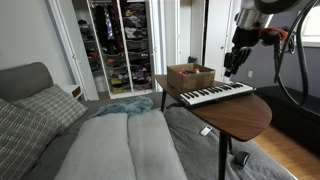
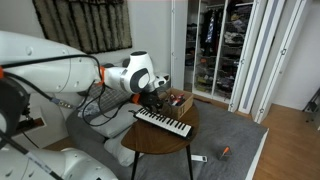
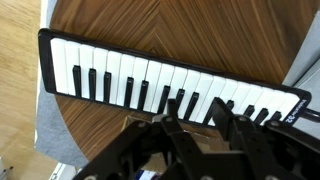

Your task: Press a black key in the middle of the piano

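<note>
The piano [image 1: 215, 94] is a slim grey-white keyboard lying on a brown oval table [image 1: 240, 115]; it shows in both exterior views [image 2: 163, 122]. In the wrist view its white and black keys [image 3: 120, 75] run across the middle. My gripper [image 1: 232, 68] hangs well above the piano, next to the brown box. In the wrist view the two fingers [image 3: 197, 108] point at the black keys near the middle of the row. They are about half open and hold nothing. The tips do not touch the keys.
A brown open-topped box [image 1: 190, 75] stands on the table right behind the piano [image 2: 178, 100]. A bed with grey cover and pillows [image 1: 60, 125] lies beside the table. An open closet [image 1: 120, 40] is behind. Small items lie on the floor [image 2: 222, 152].
</note>
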You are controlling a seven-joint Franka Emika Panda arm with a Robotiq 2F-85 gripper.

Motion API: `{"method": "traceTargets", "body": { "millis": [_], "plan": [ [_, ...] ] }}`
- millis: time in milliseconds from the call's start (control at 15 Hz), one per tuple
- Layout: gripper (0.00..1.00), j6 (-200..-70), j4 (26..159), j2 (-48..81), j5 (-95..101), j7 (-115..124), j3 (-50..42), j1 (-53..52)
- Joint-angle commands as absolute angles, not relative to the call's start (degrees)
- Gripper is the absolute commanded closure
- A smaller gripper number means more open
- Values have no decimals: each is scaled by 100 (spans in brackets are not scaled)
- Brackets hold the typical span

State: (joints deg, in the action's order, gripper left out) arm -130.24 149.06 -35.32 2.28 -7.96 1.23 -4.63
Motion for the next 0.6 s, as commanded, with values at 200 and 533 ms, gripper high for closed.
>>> {"method": "traceTargets", "body": {
  "millis": [200,533],
  "plan": [
    [4,-12504,15294,-4551,166,-553,161,-479],
    [0,-12291,15365,-4913,177,-400,201,-450]
  ]
}}
